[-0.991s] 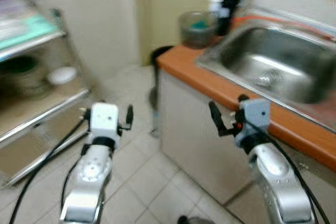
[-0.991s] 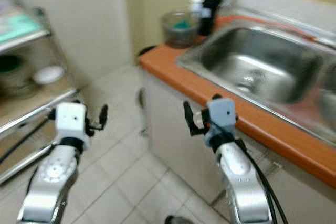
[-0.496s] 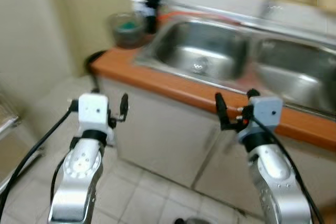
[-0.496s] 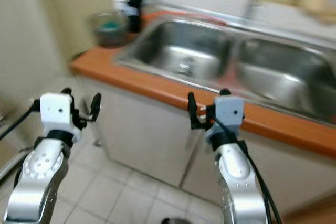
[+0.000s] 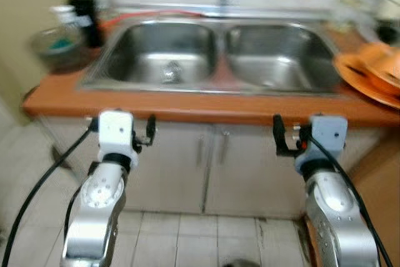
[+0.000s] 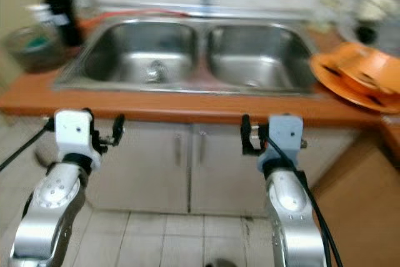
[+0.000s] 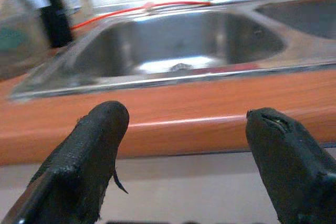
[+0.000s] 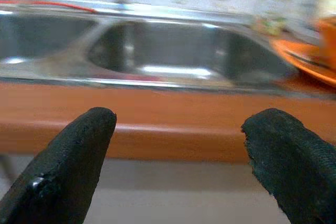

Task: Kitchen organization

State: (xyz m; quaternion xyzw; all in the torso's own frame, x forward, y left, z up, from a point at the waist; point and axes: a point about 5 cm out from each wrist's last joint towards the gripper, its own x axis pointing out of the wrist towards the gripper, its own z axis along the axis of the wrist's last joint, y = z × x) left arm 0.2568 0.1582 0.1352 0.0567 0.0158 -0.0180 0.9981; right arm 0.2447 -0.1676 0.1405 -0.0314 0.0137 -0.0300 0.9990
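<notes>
Orange countertop (image 5: 187, 115), steel-grey sink (image 5: 206, 79)

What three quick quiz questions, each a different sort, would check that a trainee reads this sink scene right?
1. True or false: both basins of the sink hold stacked dishes.
2. Multiple choice: the orange plates sit (A) inside a basin, (B) on the counter at the robot's right of the sink, (C) on the floor.
3. Fill in: the left gripper and the right gripper both have their fingers ____ and hold nothing.

Key: 1 false, the basins look bare; 2 B; 3 open.
</notes>
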